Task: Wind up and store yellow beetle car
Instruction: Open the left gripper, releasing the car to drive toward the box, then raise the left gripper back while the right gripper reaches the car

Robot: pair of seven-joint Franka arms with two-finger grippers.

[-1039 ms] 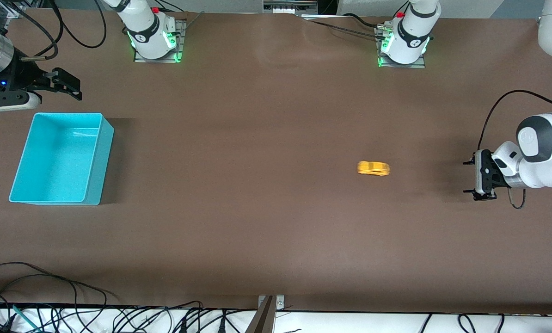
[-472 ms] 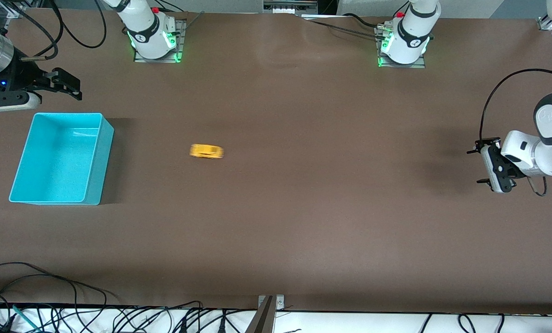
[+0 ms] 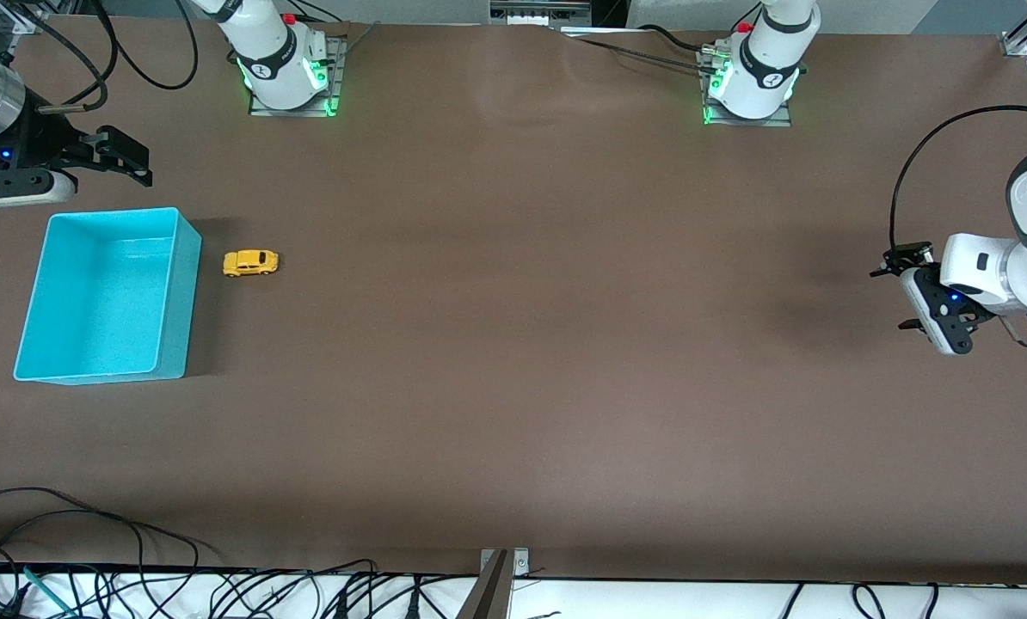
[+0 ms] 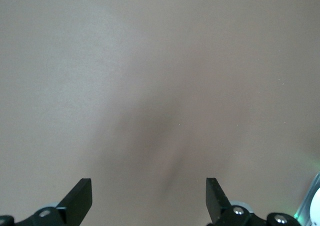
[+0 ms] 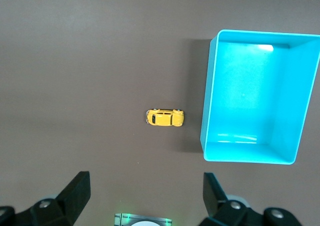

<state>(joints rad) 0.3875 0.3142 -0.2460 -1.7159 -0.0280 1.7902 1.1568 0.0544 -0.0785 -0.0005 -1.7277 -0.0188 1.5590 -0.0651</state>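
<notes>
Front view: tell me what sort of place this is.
Probably a robotics lab bench: two white arm bases bolted to a brown-covered table, loose black cables along its edge, a small yellow toy car as test object.

One yellow beetle car [image 3: 250, 263] is being shown on the brown worktop [image 3: 513, 361] — a single toy, standing on its wheels near the edge at the right arm's end. One turquoise bin [image 3: 178, 284] is being shown just beside it, closer still to that edge. Two grippers are being counted — the left gripper [image 3: 900, 299] over the worktop's edge at the left arm's end, the right gripper [image 3: 126, 159] over the corner by the bin. Two arm bases, lit green, are being seen along the top edge.
</notes>
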